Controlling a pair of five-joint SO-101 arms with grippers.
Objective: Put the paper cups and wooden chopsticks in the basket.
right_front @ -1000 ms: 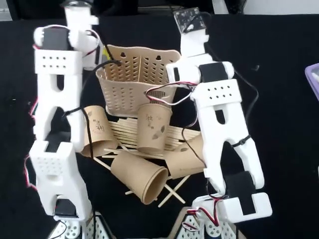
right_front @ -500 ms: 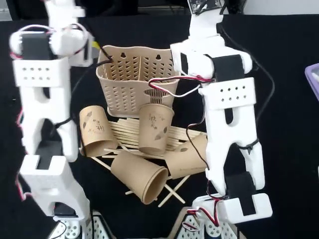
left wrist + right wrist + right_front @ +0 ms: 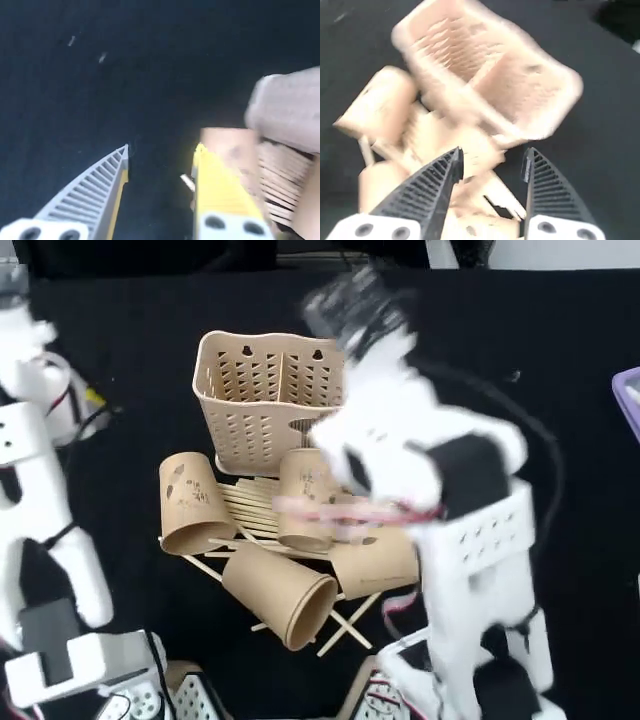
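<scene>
The tan basket [image 3: 265, 390] stands upright at the back of the black table. In front of it a pile of wooden chopsticks [image 3: 250, 508] lies under several brown paper cups: one on the left [image 3: 190, 502], one lying in the middle [image 3: 303, 502], one on its side in front [image 3: 280, 595], and one on the right [image 3: 378, 560]. My right arm [image 3: 440, 470] hangs blurred over the pile's right side. My right gripper [image 3: 494, 151] is open and empty above the cups, with the basket [image 3: 490, 75] beyond it. My left gripper [image 3: 162, 148] is open and empty over bare table, beside a tan cup [image 3: 227, 142].
The left arm [image 3: 40, 490] stands at the far left edge of the table. A purple object [image 3: 628, 395] shows at the right edge. Black tabletop [image 3: 560, 350] lies bare to the right of the basket.
The left arm has swung away to the left of the pile. The right arm has risen and swung left over the cups, blurred by motion. Cups, chopsticks and basket have kept their places.
</scene>
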